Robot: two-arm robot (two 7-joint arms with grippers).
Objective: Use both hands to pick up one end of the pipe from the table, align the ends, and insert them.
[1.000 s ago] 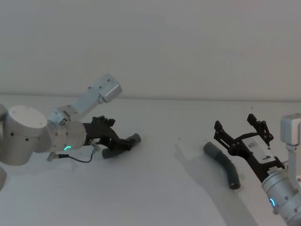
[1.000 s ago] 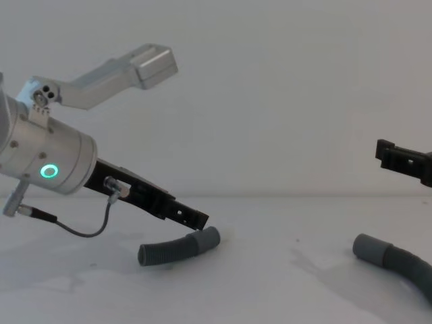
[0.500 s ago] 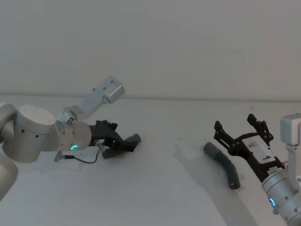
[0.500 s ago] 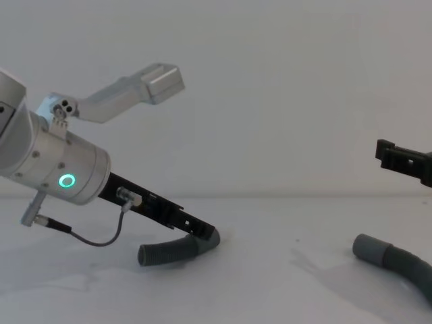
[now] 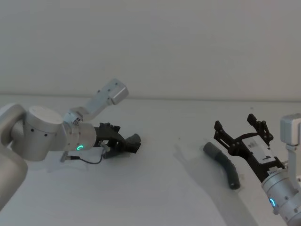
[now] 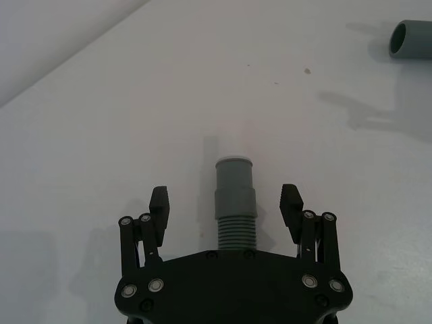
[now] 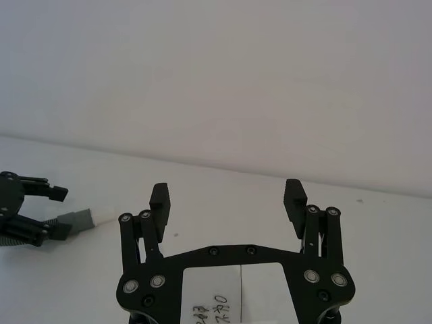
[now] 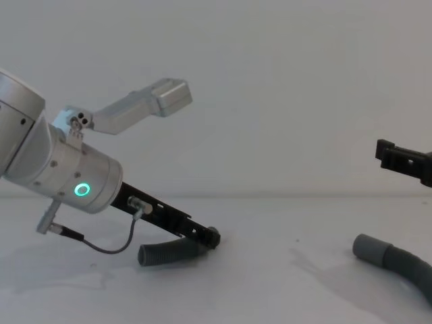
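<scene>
Left gripper (image 6: 225,198) astride pipe cuff (image 6: 234,177)

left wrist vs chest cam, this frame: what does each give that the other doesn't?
Left wrist adds: the black left hand is open, its fingers flanking the smooth cuff of the short grey corrugated hose piece with a gap on each side, and the narrower end pointing away from the palm.
Chest adds: the silver left wrist with green ring light, the short piece's ribbed curve lying on the white table, and the black right hand raised above the table.
Both: the short piece, and the cuff of the longer grey hose piece.
</scene>
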